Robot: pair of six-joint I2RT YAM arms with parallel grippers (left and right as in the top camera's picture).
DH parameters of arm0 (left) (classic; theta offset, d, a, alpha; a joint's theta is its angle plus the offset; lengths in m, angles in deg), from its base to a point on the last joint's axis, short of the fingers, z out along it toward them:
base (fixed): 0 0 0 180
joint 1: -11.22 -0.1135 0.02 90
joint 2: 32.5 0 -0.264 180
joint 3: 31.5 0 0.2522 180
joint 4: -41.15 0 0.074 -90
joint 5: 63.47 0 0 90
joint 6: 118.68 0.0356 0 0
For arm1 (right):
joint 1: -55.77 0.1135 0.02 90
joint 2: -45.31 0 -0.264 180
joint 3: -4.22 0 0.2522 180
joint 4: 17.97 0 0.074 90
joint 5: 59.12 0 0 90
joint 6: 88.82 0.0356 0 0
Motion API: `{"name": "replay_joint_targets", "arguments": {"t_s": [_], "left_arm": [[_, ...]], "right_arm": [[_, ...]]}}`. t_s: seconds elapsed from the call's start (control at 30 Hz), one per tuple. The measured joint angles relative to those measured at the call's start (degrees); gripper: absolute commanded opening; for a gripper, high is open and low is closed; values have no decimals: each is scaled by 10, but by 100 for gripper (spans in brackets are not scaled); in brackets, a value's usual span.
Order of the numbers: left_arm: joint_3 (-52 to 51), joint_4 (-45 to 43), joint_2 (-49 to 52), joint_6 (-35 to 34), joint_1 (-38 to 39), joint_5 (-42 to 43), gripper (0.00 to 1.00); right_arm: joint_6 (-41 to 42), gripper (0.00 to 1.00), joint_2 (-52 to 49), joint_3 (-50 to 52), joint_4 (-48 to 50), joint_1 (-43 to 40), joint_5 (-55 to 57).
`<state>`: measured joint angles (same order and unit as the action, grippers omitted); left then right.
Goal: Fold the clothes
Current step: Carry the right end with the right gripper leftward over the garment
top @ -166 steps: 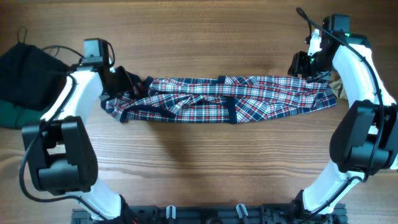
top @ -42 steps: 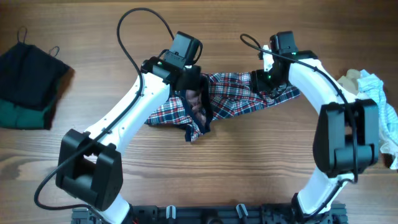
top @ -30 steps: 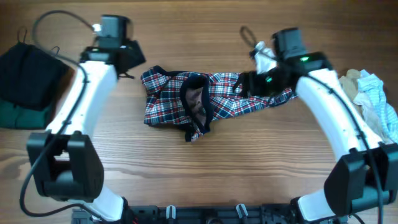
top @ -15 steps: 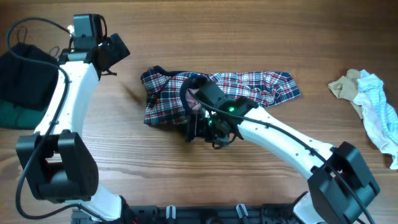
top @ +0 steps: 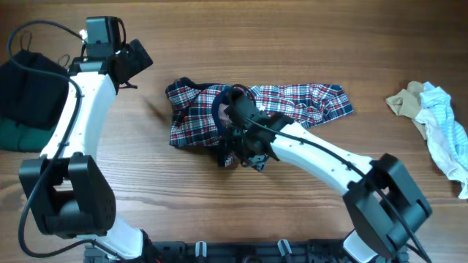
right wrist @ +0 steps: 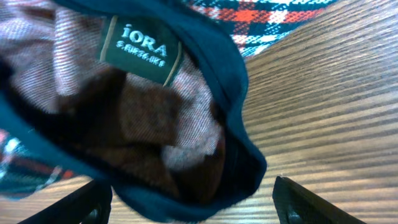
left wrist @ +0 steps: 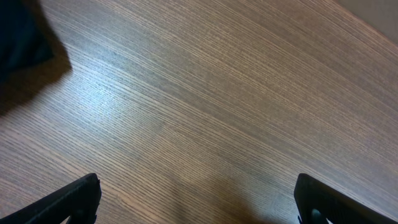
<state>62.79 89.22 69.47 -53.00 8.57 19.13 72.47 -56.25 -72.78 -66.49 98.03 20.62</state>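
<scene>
Brown wood-grain table (top: 219, 212) carries the crumpled plaid shirt (top: 300, 102) at its middle — soft red, navy and white checks. Right gripper (right wrist: 202, 208) hangs over the shirt's near-left end, jaws spread wide, with the curved navy trim (right wrist: 233, 93) and a dark green "iORA" label (right wrist: 140, 48) lying between them, ungripped. Left gripper (left wrist: 199, 202), jaws also apart, hangs over bare wood at the far left — well apart from the shirt.

A dark green tag (right wrist: 140, 48) sewn in the plaid shirt (right wrist: 267, 15) reads "iORA"; its smaller line is unclear.
</scene>
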Motion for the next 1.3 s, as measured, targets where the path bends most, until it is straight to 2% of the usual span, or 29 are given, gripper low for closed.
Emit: {"name": "replay_joint_targets", "arguments": {"t_s": [0.07,0.1,0.2,0.27,0.3,0.37,0.47,0.5,0.67,0.77,0.87,0.93,1.1,1.17,1.3], "left_arm": [[0,0,0,0,0,0,100],[0,0,0,0,0,0,100],[0,0,0,0,0,0,100],[0,0,0,0,0,0,100],[0,0,0,0,0,0,100],[0,0,0,0,0,0,100],[0,0,0,0,0,0,100],[0,0,0,0,0,0,100],[0,0,0,0,0,0,100],[0,0,0,0,0,0,100],[0,0,0,0,0,0,100],[0,0,0,0,0,0,100],[0,0,0,0,0,0,100],[0,0,0,0,0,0,100],[0,0,0,0,0,0,100]], "right_arm": [[7,53,-2,0,8,-3,0],[7,47,-2,0,13,-4,-1],[9,47,-2,0,26,-5,-2],[9,56,-2,0,26,-5,-2],[9,55,-2,0,25,-5,-2],[14,42,-2,1,19,-5,-2],[27,6,-2,22,41,-5,-3],[19,4,-2,27,56,-6,-7],[-107,4,16,11,71,-25,-16],[-229,4,52,-50,52,-26,-10],[-351,4,57,-59,50,-26,-6],[-465,4,57,-59,47,-26,6],[-655,5,57,-51,68,-26,108],[-708,4,55,-42,80,-28,129],[-755,4,17,-42,88,-64,141]]}}
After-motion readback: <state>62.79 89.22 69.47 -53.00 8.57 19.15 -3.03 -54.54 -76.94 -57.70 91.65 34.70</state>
